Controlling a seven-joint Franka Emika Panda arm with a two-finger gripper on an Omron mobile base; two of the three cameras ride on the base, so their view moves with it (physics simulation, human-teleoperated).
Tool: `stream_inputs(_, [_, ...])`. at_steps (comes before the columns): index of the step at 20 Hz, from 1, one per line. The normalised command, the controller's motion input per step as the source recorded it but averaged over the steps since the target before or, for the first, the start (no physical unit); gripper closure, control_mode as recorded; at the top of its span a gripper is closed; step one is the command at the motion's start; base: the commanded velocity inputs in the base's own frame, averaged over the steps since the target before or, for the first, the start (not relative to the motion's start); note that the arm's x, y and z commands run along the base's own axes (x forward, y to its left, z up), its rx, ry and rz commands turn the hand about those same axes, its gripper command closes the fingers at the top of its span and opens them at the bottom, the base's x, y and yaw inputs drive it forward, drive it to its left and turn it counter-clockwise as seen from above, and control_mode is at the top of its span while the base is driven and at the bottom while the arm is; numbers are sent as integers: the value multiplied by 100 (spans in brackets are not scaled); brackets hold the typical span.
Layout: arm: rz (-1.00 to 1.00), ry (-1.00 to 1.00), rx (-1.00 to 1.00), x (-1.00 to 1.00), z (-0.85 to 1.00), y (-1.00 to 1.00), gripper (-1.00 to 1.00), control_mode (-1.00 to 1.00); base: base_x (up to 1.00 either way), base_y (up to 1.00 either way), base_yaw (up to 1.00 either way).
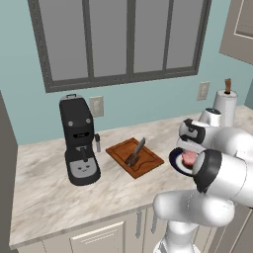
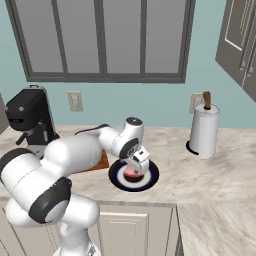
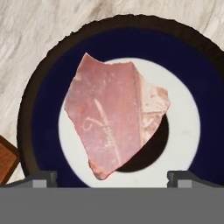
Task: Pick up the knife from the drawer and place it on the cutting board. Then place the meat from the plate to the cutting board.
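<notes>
Pink meat (image 3: 114, 118) lies on the plate (image 3: 183, 65) under the wide-open gripper (image 3: 112, 177); knife (image 1: 137, 151) boarded, so step 2: descend, close

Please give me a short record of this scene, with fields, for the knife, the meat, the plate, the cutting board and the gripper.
knife: lies on the cutting board, handle toward the counter's front edge
cutting board: on the counter, between the coffee machine and the plate
meat: lies on the plate, not yet gripped
plate: dark blue rim, white middle, beside the board
gripper: open, above the meat, one fingertip on each side
paper towel roll: upright, at the right of the counter
</notes>
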Motion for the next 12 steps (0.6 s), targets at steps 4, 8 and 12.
stream_inputs(4, [0,0,0,0,0,0,-100,-100,0,0,0])
stream_inputs(8, [0,0,0,0,-6,0,-100,-100,0,0,0])
stream_inputs(12, [0,0,0,7,-21,2,-100,-100,0,0,0])
